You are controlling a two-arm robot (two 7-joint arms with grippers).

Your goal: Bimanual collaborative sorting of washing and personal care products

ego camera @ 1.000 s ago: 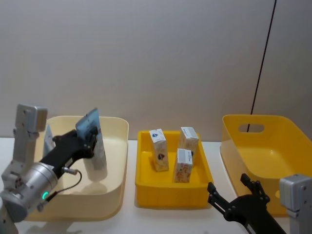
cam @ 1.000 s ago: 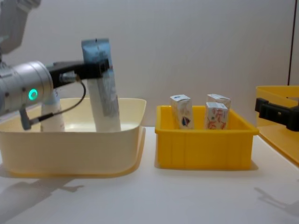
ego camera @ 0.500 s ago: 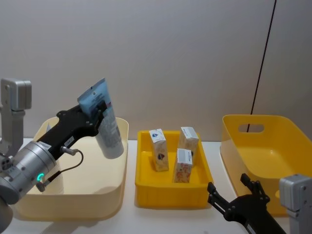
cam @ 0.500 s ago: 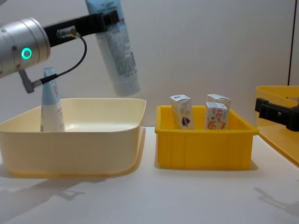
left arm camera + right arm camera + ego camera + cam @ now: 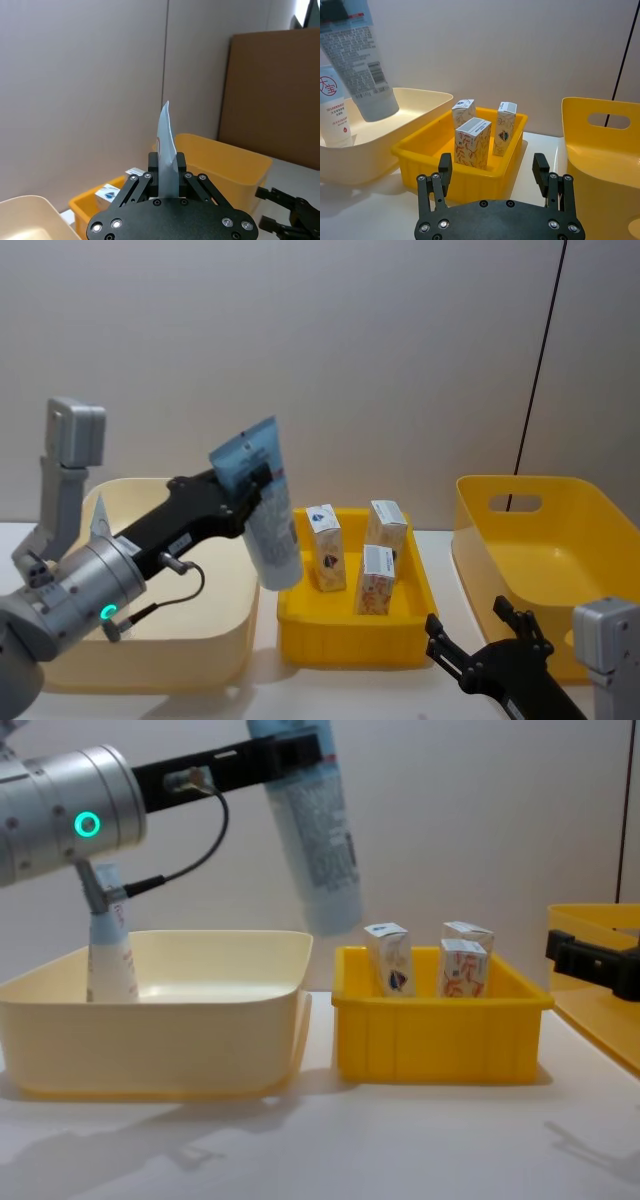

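Tube in transit; left end effector clamped on its crimped end.
Head view: left end effector pinches the held tube, which hangs below it; recommend carrying it high, clear of the cartons just beyond. Left wrist view: crimp centred in the grip. Right wrist view: right end effector spread, idle, cartons ahead. Chest view: second tube stands in the tub, back along the arm. Count: two tubes, three cartons.

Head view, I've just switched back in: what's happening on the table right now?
The left pincer grips a tall pale-blue squeeze tube by its crimped end. It holds the tube tilted in the air, with the lower end above where the cream plastic tub meets the small yellow tray. A second pale-blue tube stands in the tub. Three small white cartons stand in the tray. The right pincer is open and empty, low, near the large yellow bin.
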